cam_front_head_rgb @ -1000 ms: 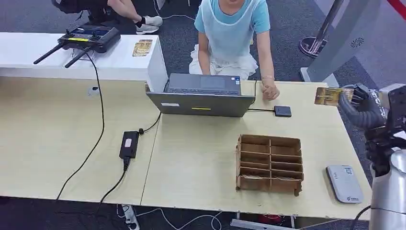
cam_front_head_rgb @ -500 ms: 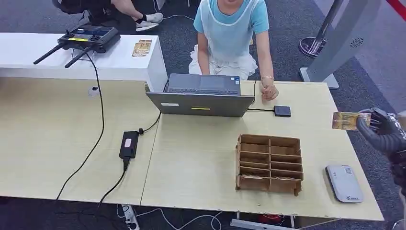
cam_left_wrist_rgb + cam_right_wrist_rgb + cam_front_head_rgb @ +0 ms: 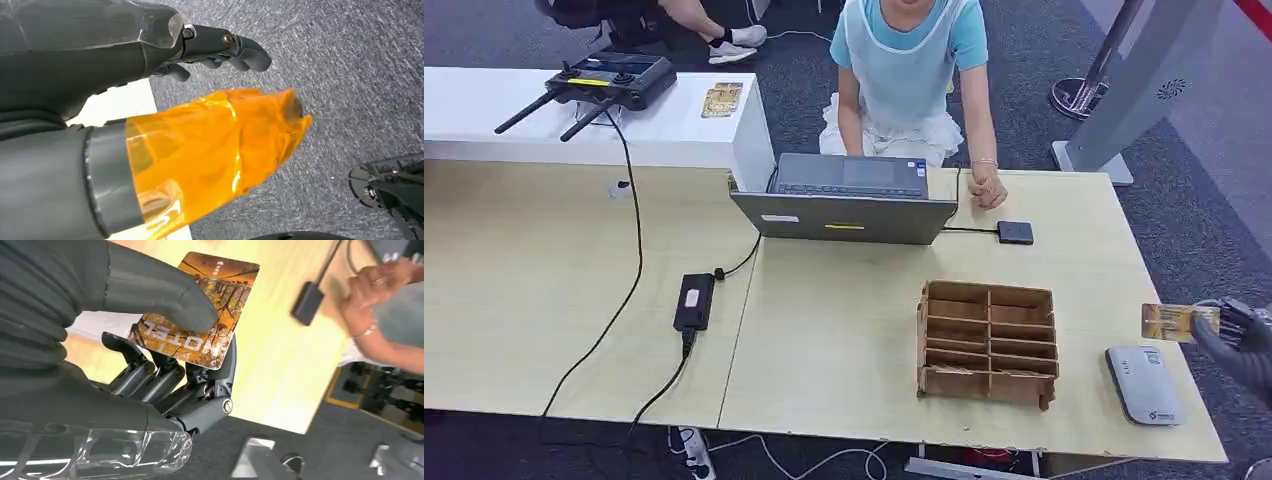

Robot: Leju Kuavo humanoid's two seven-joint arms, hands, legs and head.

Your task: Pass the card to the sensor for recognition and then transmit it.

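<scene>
The right hand [image 3: 1246, 335] grips the card [image 3: 1179, 321] — thumb pressed on its printed face, darker fingers [image 3: 150, 375] behind it, as the right wrist view shows. In the head view the hand comes in at the bench's right edge and holds the card out flat above that edge, just beyond the grey sensor [image 3: 1143, 383], which lies flat near the bench's front right corner. The card [image 3: 200, 310] is orange-brown with "HOTEL" printed on it.

The left hand [image 3: 150, 115] hangs over grey carpet [image 3: 350, 75]; its thumb tip is wrapped in orange film and its dark fingers [image 3: 230, 47] are curled in — nothing is in them.

Left of the sensor stands a brown cardboard divider box [image 3: 987, 342]. Toward the bench's far edge sits a laptop [image 3: 844, 200], with a small black square device [image 3: 1015, 232] on a cable beside it. A person [image 3: 909, 70] sits behind the laptop, one hand [image 3: 987, 190] resting on the bench [image 3: 844, 340].
</scene>
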